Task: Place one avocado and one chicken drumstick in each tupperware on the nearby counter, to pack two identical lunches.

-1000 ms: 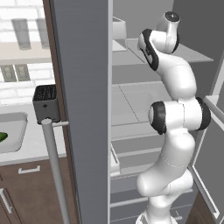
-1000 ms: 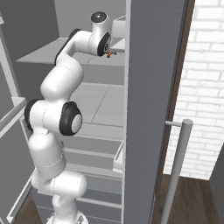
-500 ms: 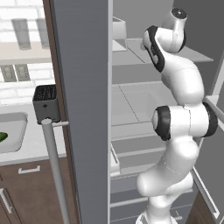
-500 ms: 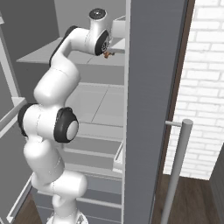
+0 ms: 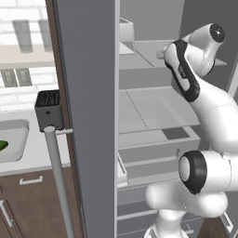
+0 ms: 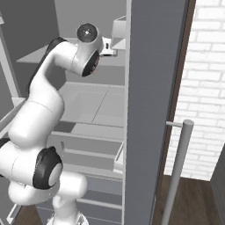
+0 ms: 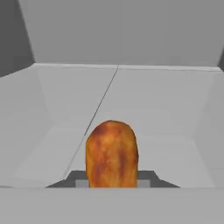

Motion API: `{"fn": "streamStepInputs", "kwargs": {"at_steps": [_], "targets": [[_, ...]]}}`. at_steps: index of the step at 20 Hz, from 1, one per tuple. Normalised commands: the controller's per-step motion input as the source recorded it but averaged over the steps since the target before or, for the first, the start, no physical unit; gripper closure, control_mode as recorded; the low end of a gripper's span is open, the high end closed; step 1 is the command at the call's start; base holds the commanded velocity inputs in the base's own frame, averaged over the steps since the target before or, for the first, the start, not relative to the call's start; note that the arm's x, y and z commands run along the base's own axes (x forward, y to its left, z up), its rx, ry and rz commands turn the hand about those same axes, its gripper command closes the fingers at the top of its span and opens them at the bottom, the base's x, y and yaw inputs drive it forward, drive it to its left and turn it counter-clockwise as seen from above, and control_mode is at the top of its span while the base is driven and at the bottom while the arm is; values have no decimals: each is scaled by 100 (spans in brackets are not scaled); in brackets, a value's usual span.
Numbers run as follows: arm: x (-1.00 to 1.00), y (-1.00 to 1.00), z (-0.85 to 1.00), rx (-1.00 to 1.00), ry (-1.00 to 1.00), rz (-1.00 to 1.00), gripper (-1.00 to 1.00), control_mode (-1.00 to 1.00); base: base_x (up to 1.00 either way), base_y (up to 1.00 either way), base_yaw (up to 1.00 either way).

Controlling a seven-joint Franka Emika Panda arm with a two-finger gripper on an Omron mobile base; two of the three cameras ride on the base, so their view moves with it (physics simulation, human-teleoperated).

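The chicken drumstick (image 7: 112, 153), orange-brown and bulbous, stands right in front of the hand camera with my gripper (image 7: 112, 180) shut on its lower end. Below and behind it lies a pale grey fridge compartment (image 7: 144, 100). From the base views my arm reaches into the open fridge at upper-shelf height, and the wrist (image 6: 87, 33) hides the fingers. At the far left, a light-grey tupperware (image 5: 14, 135) sits on the off-white counter (image 5: 35, 160) with a green avocado (image 5: 2, 145) at its edge.
The open fridge door (image 5: 88, 116) with its long bar handle (image 5: 58, 181) stands between the fridge and the counter. A dark toaster (image 5: 49, 109) is on the counter beside the door. Fridge shelves and drawers (image 6: 88, 105) lie under the arm.
The arm has drawn back from the upper shelf: wrist and elbow have dropped lower and come toward the base, carrying the drumstick along.
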Motion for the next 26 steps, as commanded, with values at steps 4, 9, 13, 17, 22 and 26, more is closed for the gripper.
{"fn": "streamStepInputs", "kwargs": {"at_steps": [4,9,13,17,22,26], "targets": [[-100,21,-6,0,-27,15,100,-100,0,0,0],[-100,20,-13,0,-14,12,100,-100,0,0,0],[-100,25,-34,-9,16,9,100,-100,0,0,0],[-100,31,-77,-22,46,10,100,-100,0,0,0],[-100,1,-75,-14,58,10,100,-100,0,0,0],[-68,0,-47,-9,36,3,100,-100,0,0,0]]}}
